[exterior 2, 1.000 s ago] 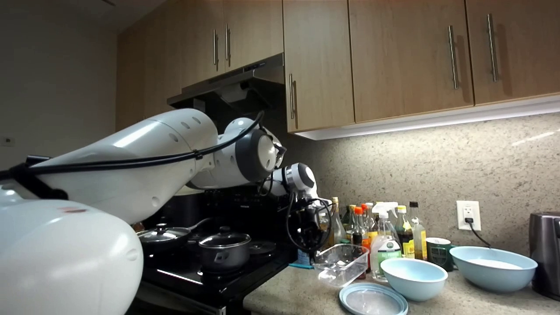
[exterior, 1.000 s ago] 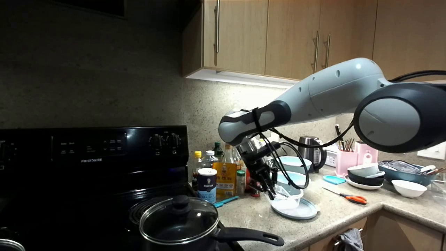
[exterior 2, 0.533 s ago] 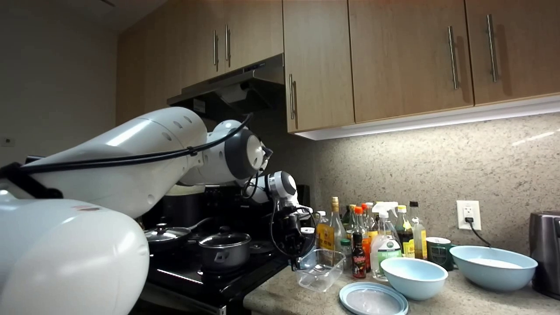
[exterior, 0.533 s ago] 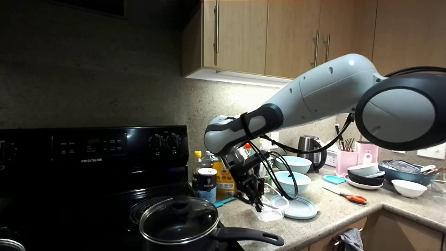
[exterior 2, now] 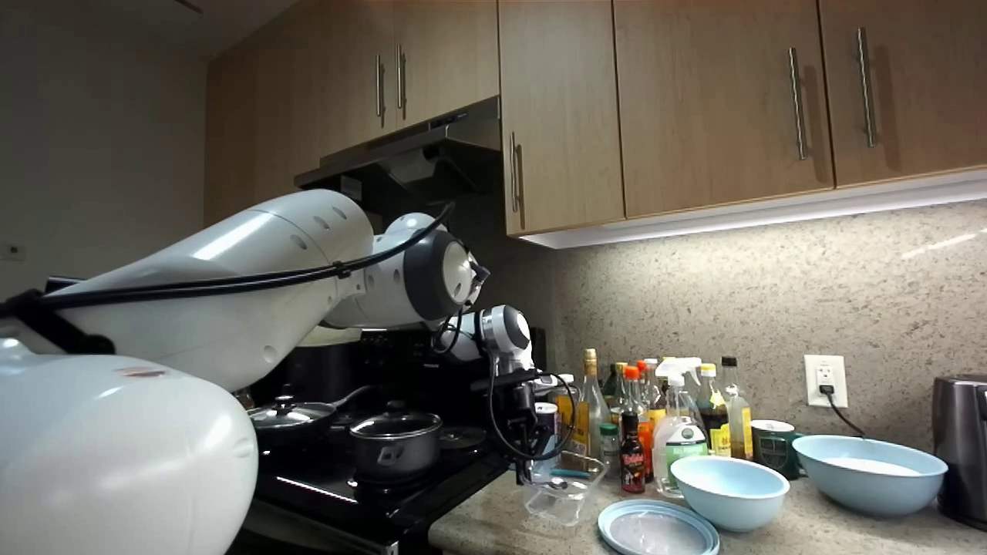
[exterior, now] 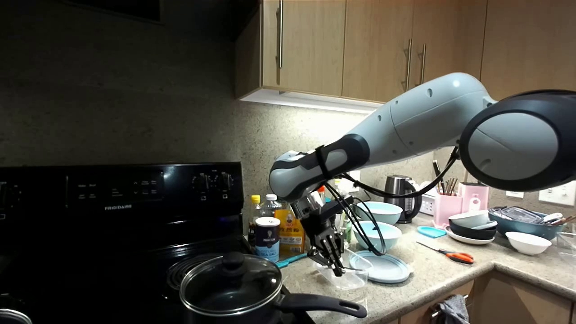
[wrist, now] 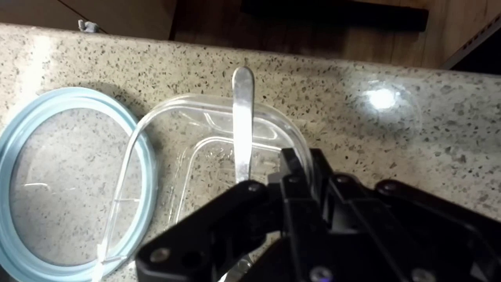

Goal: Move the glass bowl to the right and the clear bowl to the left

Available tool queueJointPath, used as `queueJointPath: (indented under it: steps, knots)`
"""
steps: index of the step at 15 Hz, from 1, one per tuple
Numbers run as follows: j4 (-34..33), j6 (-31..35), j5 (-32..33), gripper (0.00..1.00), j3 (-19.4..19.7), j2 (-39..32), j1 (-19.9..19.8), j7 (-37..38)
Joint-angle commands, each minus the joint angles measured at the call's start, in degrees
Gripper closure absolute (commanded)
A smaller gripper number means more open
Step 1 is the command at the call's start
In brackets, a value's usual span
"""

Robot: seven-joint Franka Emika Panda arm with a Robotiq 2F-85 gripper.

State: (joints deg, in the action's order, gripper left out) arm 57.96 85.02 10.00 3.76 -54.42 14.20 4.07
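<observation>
A squarish colourless container, the clear bowl (exterior: 348, 281), is pinched by its rim; in the wrist view its rim (wrist: 195, 102) runs between the fingertips of my gripper (wrist: 306, 164). A metal spoon (wrist: 243, 117) leans in it. In both exterior views the gripper (exterior 2: 528, 479) points down at the bowl's side nearer the stove. Whether the bowl's base touches the counter I cannot tell. The glass bowl, light aqua-blue (exterior 2: 729, 493), stands on the counter to the right in an exterior view, apart from the gripper.
Beside the clear bowl lies a flat pale-blue plate (exterior 2: 655, 532). A larger pale-blue bowl (exterior 2: 870, 474) sits near the kettle (exterior 2: 960, 447). Bottles (exterior 2: 632, 455) line the wall. A lidded pot (exterior: 231, 288) with its handle (exterior: 324, 303) reaches toward the counter.
The gripper has carried the clear bowl toward the stove and lower, off the pale-blue plate. In the last half second it has shifted only slightly, and the bowl's tilt has changed.
</observation>
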Motion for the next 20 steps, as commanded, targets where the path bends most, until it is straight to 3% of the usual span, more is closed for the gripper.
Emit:
queueJointPath:
  steps: [1, 2, 3, 4, 9, 14, 17, 20]
  knots:
    - [-2.9, -4.4, 0.6, 0.93, -2.3, -1.4, -1.3, -3.2]
    - [-3.7, -5.8, 0.7, 0.93, -2.5, -1.9, -1.3, -3.3]
    - [-4.6, -7.3, 0.7, 0.65, -2.6, -2.4, -1.3, -3.3]
    - [-5.6, -8.6, 0.7, 0.64, -2.7, -3.0, -1.3, -3.1]
    - [-9.3, -12.2, -0.3, 0.34, -2.0, -4.6, -1.3, -3.2]
    - [-5.8, -12.6, 2.4, 0.01, 0.8, -1.9, -0.1, 0.4]
    - [-1.8, -9.7, 3.9, 0.0, 4.2, 0.5, -0.3, 6.5]
    - [2.9, -6.3, 1.3, 0.0, 6.2, 3.5, -1.9, 13.9]
